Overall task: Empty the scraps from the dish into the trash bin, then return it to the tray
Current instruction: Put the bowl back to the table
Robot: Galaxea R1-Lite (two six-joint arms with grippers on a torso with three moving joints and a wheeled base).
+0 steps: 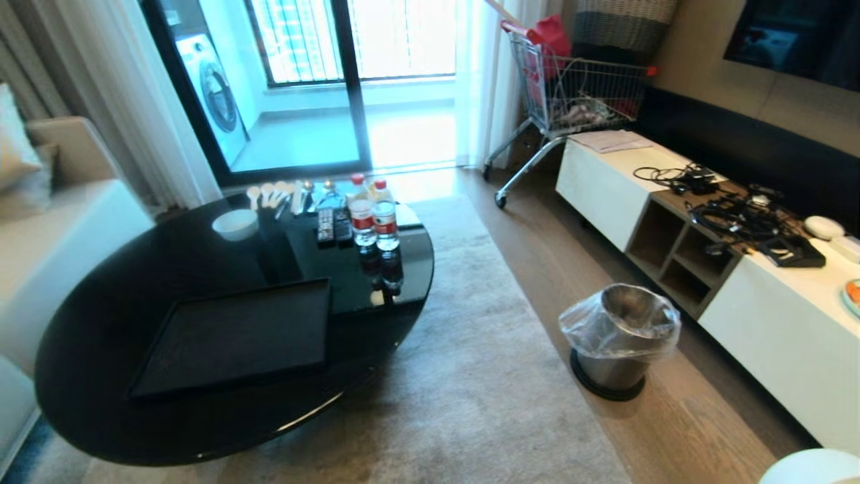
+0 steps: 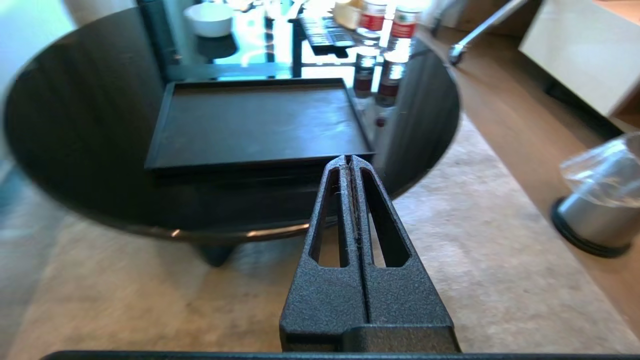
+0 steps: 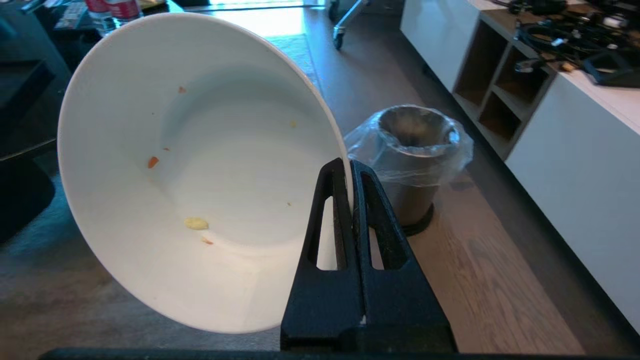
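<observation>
White glossy dish [image 3: 200, 170], tipped on edge, mouth facing the wrist camera, rim clamped in the right pincer [image 3: 352, 167]; a few yellow and orange scraps [image 3: 196, 223] cling inside. Steel trash bin [image 3: 412, 155] stands on the wood floor just beyond. Black tray [image 1: 235, 339] lies bare on the round black table [image 1: 101, 316], long side across. Left pincer [image 2: 350, 160] clenched, empty, off the table's near edge.

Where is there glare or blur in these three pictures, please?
Head view: daylight through the glass door washes out the floor behind it, and the black table mirrors it. Left wrist view: the far table edge is blown out. Right wrist view: the dish is sharp.
</observation>
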